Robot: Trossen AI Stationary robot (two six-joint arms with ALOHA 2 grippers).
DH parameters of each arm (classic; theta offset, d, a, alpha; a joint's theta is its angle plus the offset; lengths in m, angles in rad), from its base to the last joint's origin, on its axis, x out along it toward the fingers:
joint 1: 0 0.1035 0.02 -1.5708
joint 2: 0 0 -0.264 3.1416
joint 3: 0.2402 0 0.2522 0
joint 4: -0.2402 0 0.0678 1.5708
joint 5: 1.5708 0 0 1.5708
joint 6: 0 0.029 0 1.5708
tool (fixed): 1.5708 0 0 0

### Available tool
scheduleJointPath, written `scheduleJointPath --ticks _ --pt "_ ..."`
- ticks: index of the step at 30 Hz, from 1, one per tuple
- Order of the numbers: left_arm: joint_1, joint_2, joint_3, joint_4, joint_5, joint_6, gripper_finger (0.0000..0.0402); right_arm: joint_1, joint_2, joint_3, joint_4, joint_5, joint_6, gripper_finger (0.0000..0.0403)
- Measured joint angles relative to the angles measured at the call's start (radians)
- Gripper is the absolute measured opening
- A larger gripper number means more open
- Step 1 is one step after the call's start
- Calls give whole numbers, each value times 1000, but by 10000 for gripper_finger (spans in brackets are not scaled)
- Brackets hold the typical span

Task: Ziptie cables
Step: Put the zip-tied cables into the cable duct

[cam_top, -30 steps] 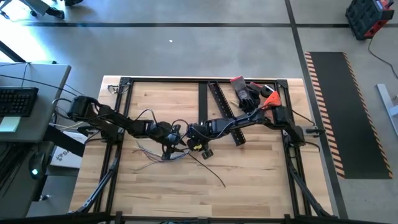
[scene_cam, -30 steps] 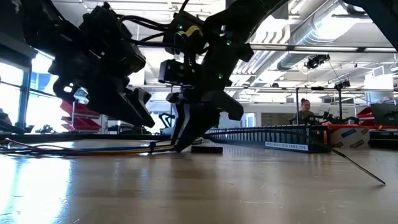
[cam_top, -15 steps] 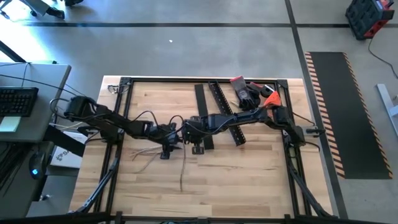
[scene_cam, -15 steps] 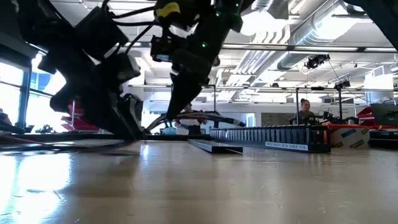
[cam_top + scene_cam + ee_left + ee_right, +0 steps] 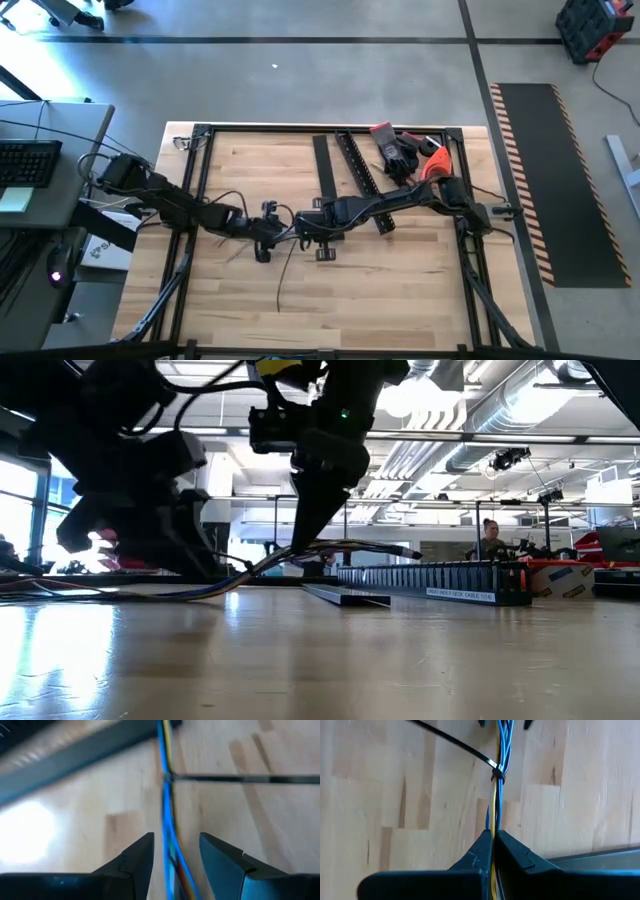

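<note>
Right gripper: I read it pinched on cables.
Left gripper: spread, straddling bundle.
Axis: bundle spans both grippers; zip tie sits between.

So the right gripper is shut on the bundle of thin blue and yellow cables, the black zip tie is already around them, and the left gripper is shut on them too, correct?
Not quite. The left gripper is open: the left wrist view shows its fingers apart, with the bundle of thin blue and yellow cables running between them. The rest holds: the right gripper is shut on the cables and the black zip tie is around them.
</note>
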Motion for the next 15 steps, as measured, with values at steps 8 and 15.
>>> scheduleJointPath --ticks 8,15 --pt "-9 133 0 281 -35 34 143 9 -2 -23 34 8 12 0" --pt "-7 295 3 354 -50 8 143 28 -3 -23 33 8 23 0"
